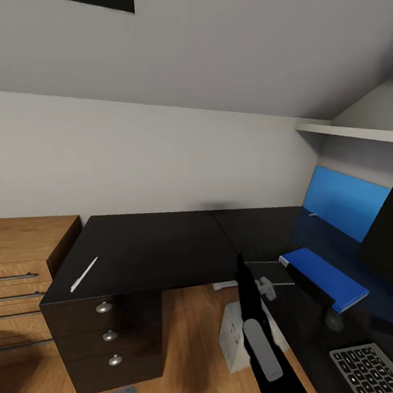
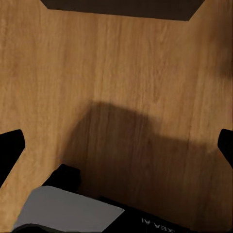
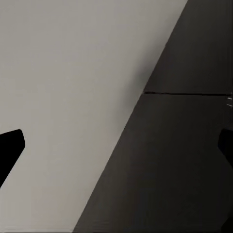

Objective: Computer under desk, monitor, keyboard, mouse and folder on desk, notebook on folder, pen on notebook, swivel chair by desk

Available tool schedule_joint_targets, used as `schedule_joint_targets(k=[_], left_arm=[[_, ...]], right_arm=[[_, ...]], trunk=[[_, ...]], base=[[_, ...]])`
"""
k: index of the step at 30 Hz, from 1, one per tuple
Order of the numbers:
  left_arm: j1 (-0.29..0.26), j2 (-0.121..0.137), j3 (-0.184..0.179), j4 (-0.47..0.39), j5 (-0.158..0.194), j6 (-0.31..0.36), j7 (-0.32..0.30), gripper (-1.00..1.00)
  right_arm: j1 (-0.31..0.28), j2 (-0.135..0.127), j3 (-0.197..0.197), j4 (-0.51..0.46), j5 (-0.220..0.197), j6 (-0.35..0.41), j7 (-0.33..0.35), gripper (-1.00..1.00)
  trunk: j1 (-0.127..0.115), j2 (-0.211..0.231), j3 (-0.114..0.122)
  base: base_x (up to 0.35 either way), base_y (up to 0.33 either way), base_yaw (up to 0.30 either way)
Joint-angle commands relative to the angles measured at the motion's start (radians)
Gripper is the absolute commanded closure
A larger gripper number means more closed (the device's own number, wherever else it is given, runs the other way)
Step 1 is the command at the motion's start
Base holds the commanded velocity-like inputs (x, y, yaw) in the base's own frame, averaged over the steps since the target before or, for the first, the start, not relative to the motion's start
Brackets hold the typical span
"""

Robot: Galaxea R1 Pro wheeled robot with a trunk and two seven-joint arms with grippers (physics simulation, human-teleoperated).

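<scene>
The glossy black L-shaped desk [image 1: 157,246] fills the middle of the head view. A white pen [image 1: 84,274] lies on its left wing, above the drawers. On the right wing the blue folder [image 1: 326,279] lies flat, and the dark notebook [image 1: 271,272] rests beside it. The monitor [image 1: 387,235] stands at the right edge, with the keyboard [image 1: 368,375] in front of it. A small dark oval [image 1: 333,321], possibly the mouse, sits by the folder. The pale computer [image 1: 235,337] stands under the desk. My right gripper [image 1: 239,265] [image 3: 116,145] hovers open over the desk. My left gripper [image 2: 116,145] is open above wood floor. The swivel chair is out of view.
A black drawer unit with silver knobs [image 1: 110,334] sits under the desk's left wing. A low oak chest of drawers adjoins it on the left. A blue wall panel [image 1: 344,202] and a white shelf [image 1: 361,132] are behind the monitor under the sloped wall.
</scene>
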Motion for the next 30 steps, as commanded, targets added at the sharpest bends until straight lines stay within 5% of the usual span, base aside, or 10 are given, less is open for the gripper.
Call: schedule_joint_targets(k=[1, 7, 30], left_arm=[[-0.001, 0.001, -0.006, 0.007, -0.01, -0.013, -0.002, -1.0], [-0.001, 0.001, -0.008, 0.024, -0.06, -0.043, -0.044, -1.0], [-0.001, 0.0, -0.01, 0.081, -0.068, -0.049, -0.047, -1.0]], right_arm=[[0.002, 0.001, 0.002, 0.0, -0.01, -0.006, 0.004, -1.0], [0.006, 0.0, 0.002, 0.0, -0.009, -0.005, 0.005, -1.0], [0.006, -0.001, 0.002, 0.004, -0.01, -0.006, 0.004, -1.0]], trunk=[[0.0, -0.001, -0.001], [0.0, -0.001, -0.001], [0.0, -0.001, -0.001]], base=[[0.0, 0.0, 0.0], [0.0, 0.0, 0.0], [0.0, 0.0, 0.0]])
